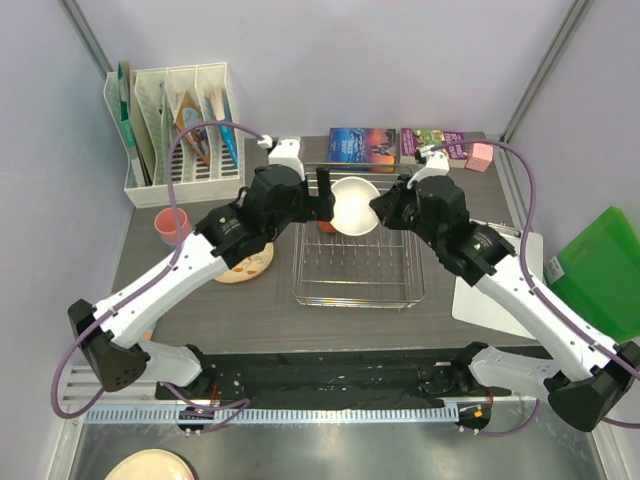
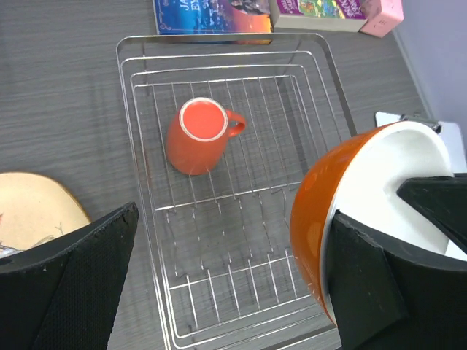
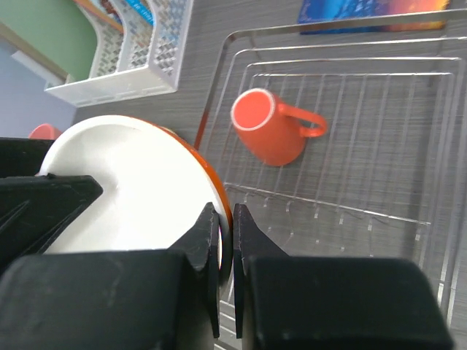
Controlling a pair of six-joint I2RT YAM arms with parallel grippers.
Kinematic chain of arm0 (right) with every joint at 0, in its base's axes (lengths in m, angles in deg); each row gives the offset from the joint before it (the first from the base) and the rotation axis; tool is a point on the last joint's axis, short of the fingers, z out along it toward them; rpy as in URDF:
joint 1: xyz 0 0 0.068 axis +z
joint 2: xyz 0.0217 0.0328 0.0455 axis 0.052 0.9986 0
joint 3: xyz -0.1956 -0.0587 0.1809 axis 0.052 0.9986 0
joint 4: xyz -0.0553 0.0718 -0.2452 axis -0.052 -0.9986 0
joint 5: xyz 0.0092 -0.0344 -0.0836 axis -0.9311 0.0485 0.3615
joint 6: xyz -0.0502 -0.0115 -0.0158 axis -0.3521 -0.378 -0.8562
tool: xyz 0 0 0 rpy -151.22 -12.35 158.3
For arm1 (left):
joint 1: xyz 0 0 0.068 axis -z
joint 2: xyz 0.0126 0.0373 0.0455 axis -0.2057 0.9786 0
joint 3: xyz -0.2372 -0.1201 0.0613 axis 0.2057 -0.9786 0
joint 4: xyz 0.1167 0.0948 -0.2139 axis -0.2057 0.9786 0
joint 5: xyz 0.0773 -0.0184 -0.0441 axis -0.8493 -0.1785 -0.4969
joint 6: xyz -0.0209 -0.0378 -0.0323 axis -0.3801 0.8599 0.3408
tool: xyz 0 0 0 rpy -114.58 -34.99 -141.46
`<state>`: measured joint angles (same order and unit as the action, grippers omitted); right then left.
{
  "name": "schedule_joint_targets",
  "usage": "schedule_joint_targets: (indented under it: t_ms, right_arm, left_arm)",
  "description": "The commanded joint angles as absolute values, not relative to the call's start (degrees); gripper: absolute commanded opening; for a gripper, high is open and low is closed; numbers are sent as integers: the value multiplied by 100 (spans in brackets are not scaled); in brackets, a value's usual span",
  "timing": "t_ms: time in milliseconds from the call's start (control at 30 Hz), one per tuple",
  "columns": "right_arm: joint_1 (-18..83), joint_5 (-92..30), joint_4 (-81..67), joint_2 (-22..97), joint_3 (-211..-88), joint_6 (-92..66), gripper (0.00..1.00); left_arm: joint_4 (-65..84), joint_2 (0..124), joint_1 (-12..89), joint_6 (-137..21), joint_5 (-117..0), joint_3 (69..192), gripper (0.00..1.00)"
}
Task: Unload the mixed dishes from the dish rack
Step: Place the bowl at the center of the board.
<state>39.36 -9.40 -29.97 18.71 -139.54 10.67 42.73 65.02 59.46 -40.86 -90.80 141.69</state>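
Bowl: stiff, glossy, probably slippery and breakable; right pincer clenched on its rim, left pincer released beside it.

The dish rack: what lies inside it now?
Only the orange mug shows on the wires of the dish rack. The bowl, gripped by the right gripper, covers one corner in each wrist view.
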Motion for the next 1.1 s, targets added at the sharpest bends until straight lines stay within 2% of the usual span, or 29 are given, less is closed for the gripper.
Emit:
schedule_joint_targets:
  t_ms: [0, 200, 567, 767, 1067]
  right_arm:
    - [3225, -905, -3044, 2228, -14371, 1291, 1]
    - [3277, -2609, -2666, 3493, -15021, 1352, 1]
    - [4007, -2666, -2595, 5288, -16497, 931, 1]
    - [4016, -2709, -2455, 5693, -16604, 974, 1]
    - [4341, -2946, -2507, 6624, -17544, 790, 1]
  left_arm:
    - [4741, 5498, 5283, -3706, -10440, 13526, 100]
    - [4565, 4496, 5221, -3583, -11316, 12892, 100]
    - [5329, 3590, 5072, -3292, -12277, 12865, 100]
    - [5532, 3291, 5072, -3635, -12954, 12936, 100]
    - [4899, 2675, 5080, -3617, -12366, 12163, 100]
